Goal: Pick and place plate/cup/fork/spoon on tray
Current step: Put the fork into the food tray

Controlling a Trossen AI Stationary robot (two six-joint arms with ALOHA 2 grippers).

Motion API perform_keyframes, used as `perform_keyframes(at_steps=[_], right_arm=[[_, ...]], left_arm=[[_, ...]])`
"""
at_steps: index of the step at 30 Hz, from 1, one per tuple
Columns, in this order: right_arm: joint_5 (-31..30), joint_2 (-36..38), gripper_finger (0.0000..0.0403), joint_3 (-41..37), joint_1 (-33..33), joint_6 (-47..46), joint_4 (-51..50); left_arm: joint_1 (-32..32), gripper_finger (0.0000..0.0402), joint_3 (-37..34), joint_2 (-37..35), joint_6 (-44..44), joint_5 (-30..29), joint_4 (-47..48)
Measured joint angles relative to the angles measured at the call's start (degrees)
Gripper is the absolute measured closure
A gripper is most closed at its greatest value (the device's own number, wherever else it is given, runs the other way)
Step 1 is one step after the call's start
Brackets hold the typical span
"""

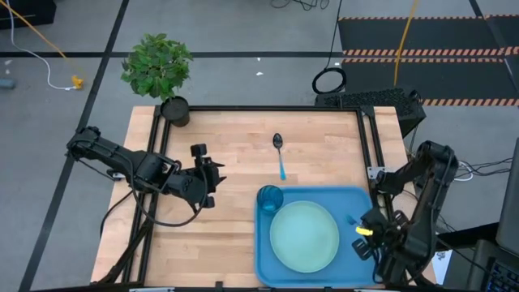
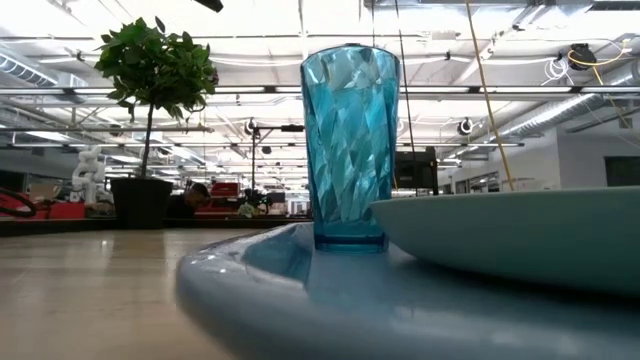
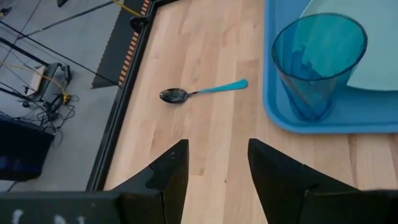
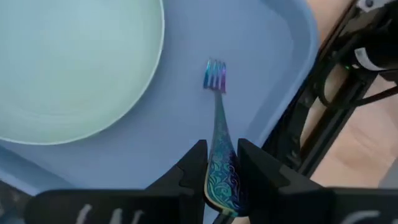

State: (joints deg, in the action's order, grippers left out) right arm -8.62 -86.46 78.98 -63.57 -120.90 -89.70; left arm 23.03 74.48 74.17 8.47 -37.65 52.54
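The blue tray (image 1: pixel 268 259) lies at the table's near right. The mint-green plate (image 1: pixel 304 237) rests flat in it, and the teal cup (image 1: pixel 270 198) stands upright on its base in the tray's far left corner. The spoon (image 1: pixel 279 154) lies flat on the wood, farther from the near edge than the tray. My right gripper (image 1: pixel 365 231) is over the tray's right side, shut on the fork (image 4: pixel 216 118). My left gripper (image 1: pixel 215 174) is open and empty over the table, left of the cup; the left wrist view (image 3: pixel 217 174) shows bare wood between its fingers. My right gripper pinches the fork's patterned handle (image 4: pixel 221 169) between its two fingers, near the handle's free end. The fingers lie along the fork. The fork's head (image 4: pixel 215 76) points away from the gripper over the tray floor beside the plate. Whether the head touches the tray I cannot tell.
A potted plant (image 1: pixel 162 73) stands at the table's far left corner. A black frame rail (image 1: pixel 369 146) runs along the table's right edge, close to the right arm. Bare wood (image 1: pixel 235 146) lies between the left gripper and the spoon.
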Motion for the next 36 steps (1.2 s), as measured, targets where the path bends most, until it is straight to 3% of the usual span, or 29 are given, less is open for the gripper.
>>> perform_keyframes(at_steps=[8, 30, 36], right_arm=[[-1.69, -4.87, 0.0338, -0.09, 0.07, -4.15, 4.69], [-1.71, -15.81, 0.0347, -0.15, 0.09, -2.79, 14.47], [-1.72, -16.63, 0.0327, -0.15, 0.09, -2.08, 16.76]], left_arm=[[0.00, 0.0234, 0.00, 0.00, -0.04, 0.01, -0.23], [0.00, 0.0234, 0.00, 0.07, 1.90, 0.02, -0.58], [0.00, 0.0234, 0.00, 0.07, 3.43, 0.02, -0.58]])
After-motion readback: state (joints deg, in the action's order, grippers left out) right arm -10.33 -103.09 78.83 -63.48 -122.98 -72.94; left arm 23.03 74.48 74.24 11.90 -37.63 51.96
